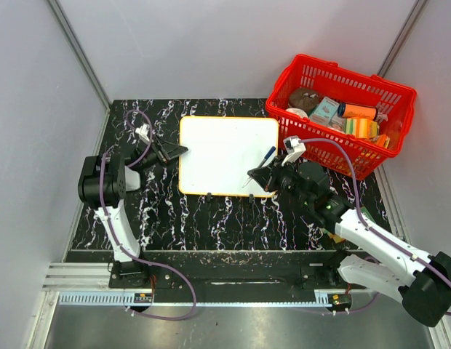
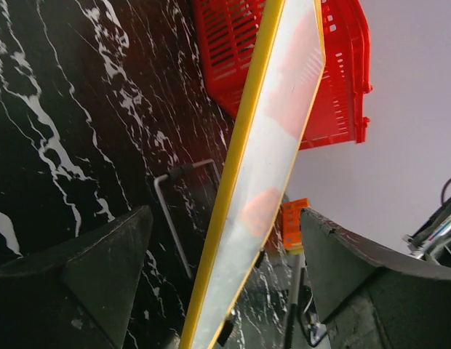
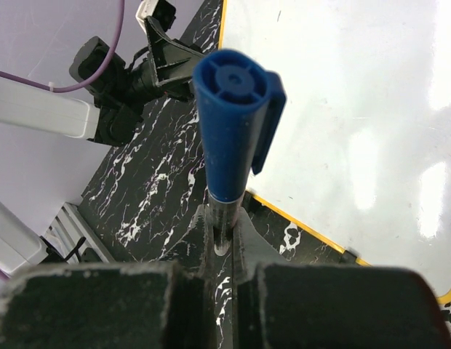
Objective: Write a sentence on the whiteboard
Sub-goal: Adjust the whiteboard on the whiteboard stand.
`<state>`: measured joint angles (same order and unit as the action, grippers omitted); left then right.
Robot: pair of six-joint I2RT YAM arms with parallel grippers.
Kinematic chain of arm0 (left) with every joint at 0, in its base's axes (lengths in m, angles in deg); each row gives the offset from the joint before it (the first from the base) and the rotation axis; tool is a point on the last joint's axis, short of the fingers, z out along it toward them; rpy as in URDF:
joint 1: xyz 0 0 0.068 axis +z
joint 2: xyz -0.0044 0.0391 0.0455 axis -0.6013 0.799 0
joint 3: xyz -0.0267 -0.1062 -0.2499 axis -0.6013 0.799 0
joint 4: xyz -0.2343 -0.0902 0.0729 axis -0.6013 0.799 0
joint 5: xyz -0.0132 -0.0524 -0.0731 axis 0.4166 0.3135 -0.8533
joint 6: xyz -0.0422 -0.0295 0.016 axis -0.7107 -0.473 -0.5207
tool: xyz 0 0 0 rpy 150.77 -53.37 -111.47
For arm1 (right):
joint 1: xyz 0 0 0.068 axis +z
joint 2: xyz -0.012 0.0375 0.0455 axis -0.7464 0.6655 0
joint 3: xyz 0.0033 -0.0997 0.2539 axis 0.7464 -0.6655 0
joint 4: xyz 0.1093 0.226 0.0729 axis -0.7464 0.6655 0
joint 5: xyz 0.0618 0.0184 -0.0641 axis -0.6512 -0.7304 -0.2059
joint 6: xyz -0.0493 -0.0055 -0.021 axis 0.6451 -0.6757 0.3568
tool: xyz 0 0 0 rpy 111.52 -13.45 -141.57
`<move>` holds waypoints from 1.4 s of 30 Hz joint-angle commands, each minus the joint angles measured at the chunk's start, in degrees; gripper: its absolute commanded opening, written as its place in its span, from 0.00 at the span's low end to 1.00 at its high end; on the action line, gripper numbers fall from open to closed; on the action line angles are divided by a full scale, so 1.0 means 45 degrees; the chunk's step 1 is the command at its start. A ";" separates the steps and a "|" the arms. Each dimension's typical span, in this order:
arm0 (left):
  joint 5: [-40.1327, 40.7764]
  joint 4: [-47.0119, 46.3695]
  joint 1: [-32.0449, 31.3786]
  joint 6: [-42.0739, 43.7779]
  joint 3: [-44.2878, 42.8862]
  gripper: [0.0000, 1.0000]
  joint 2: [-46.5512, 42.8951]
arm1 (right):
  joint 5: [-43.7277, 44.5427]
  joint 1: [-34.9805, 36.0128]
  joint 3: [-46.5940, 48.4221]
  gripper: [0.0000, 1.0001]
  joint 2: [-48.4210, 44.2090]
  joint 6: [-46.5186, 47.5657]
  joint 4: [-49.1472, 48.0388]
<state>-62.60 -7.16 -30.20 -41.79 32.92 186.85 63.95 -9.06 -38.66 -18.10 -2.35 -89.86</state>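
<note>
Top external view: the whiteboard (image 1: 227,155) is raised above the black, white-veined surface (image 1: 204,225), towards the far side, with an orange-yellow frame around a plain white face. The left jaws sit at the board's left edge, at the end of the left arm (image 1: 109,196). The left wrist view shows them wide apart. The board's yellow-framed edge runs between the two fingers (image 2: 102,269), with a gap on each side. The right jaws are over the board's near right part, clamped tight on a blue marker (image 3: 233,123). In the right wrist view its blue end, the one with the clip, stands up from between them above the white face. The right arm (image 1: 371,247) runs back to the near right corner. Just beyond the board's far right corner stands a red basket (image 1: 356,73) holding assorted packets.
</note>
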 commanded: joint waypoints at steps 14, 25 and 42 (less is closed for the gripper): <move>0.0058 0.0908 -0.0527 0.3078 -0.0139 0.74 -0.1409 | -0.0408 -0.0122 0.0746 0.00 0.0054 0.0168 -0.0408; -0.0058 0.3156 -0.0917 0.4584 0.0076 0.36 -0.2150 | -0.0564 -0.0142 0.0785 0.00 0.0092 0.0070 -0.0389; 0.0429 0.4275 -0.1425 0.5719 0.1734 0.00 -0.3850 | -0.0584 -0.0181 0.0610 0.00 -0.0649 0.0070 0.0021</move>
<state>-65.55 13.21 -36.12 -23.51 36.68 170.68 61.87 -9.48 -37.42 -19.35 -2.24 -88.76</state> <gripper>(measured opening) 0.090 0.066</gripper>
